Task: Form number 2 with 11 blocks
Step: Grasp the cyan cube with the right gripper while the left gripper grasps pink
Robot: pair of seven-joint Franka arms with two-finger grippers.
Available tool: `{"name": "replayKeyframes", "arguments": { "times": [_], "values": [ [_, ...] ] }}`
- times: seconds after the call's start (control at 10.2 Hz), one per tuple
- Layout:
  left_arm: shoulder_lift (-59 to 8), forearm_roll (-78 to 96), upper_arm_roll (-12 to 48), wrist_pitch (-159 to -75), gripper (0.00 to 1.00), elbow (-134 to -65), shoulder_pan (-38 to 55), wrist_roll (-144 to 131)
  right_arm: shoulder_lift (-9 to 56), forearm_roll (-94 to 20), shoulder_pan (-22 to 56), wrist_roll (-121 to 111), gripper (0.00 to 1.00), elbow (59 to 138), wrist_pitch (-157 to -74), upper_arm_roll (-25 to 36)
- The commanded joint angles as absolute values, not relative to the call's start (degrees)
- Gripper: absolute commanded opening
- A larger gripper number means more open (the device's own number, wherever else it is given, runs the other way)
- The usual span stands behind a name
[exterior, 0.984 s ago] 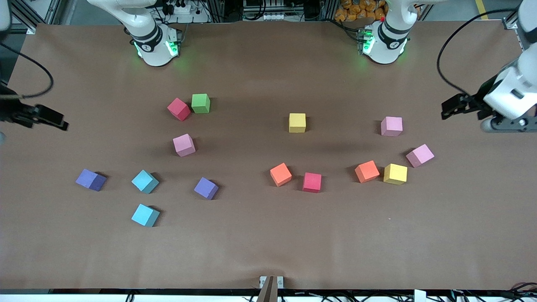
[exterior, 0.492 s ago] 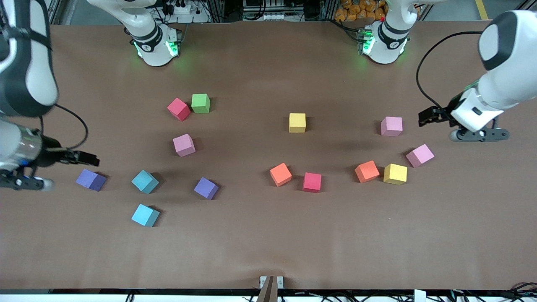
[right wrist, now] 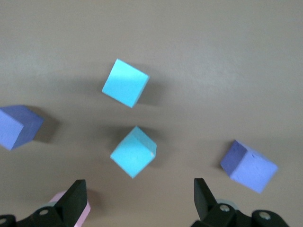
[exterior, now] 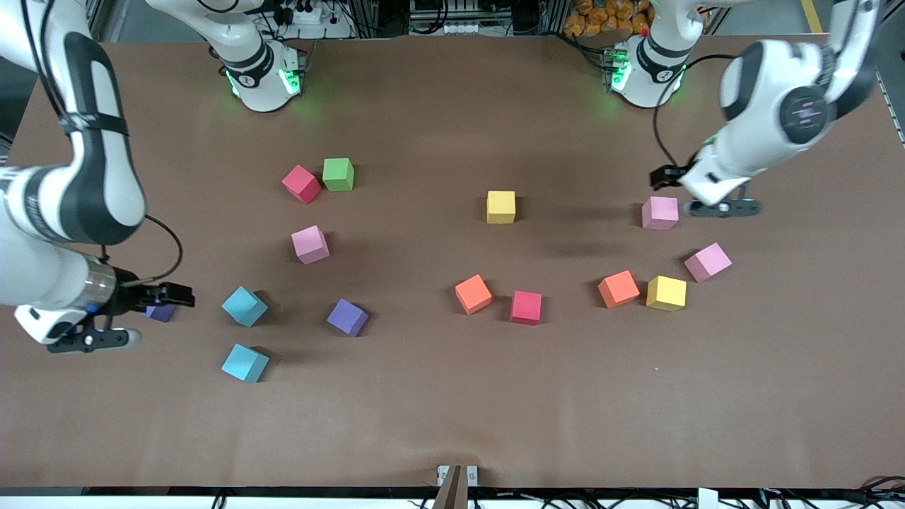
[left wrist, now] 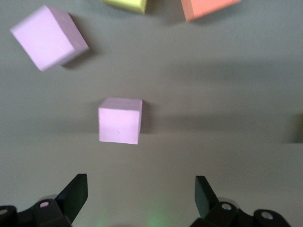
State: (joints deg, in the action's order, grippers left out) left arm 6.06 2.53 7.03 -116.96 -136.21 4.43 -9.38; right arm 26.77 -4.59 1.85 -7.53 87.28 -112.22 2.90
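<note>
Both of my arms had swung in over the table since a second ago, when they hung at its two ends; none of the blocks had shifted.

From the front camera, my left gripper (exterior: pixel 722 206) hung just beside a pink block (exterior: pixel 660 213) at the left arm's end of the table, jaws spread wide and holding nothing. A second pink block (exterior: pixel 707 261) lay nearer the camera, with a yellow block (exterior: pixel 666 293) close to an orange block (exterior: pixel 619 289) nearer still. My right gripper (exterior: pixel 92 339) hung at the right arm's end, jaws wide and empty, its wrist covering most of a purple block (exterior: pixel 161 312). Two cyan blocks (exterior: pixel 244 306) sat near it, and another purple block (exterior: pixel 347 317). Toward the middle lay an orange block (exterior: pixel 473 294) beside a red block (exterior: pixel 526 307), and a lone yellow block (exterior: pixel 500 206) farther from the camera. A third pink block (exterior: pixel 310 244), another red block (exterior: pixel 301 184) and a green cube (exterior: pixel 338 174) touching it lay closer to my right base. No digit 2 had been formed.

Through my left wrist camera, the pink block (left wrist: pixel 120 120) sat ahead of my open fingers (left wrist: pixel 75 194), clear of both.

Through my right wrist camera, a cyan block (right wrist: pixel 133 151) lay ahead of my open fingers (right wrist: pixel 75 197), with purple blocks to either side.
</note>
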Motion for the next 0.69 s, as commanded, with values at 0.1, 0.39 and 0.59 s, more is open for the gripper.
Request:
{"name": "replayKeyframes", "arguments": {
  "times": [0.1,0.39,0.59],
  "values": [
    [4.2,2.4,7.2,-130.7,1.00,-145.4,3.3,-8.8,27.9,-5.4,2.8,-7.9,1.00,91.8,-119.8,3.4],
    [0.2,-1.8,7.3,-135.5,1.00,-145.5,0.1,-4.8,28.6,-5.4,2.8,-3.3,1.00,94.6,-122.9,3.5],
    [-3.8,-2.1,7.3,-139.9,1.00,-145.5,-2.1,0.2,28.5,-5.4,3.0,1.3,1.00,97.3,-125.9,3.5]
  ]
}}
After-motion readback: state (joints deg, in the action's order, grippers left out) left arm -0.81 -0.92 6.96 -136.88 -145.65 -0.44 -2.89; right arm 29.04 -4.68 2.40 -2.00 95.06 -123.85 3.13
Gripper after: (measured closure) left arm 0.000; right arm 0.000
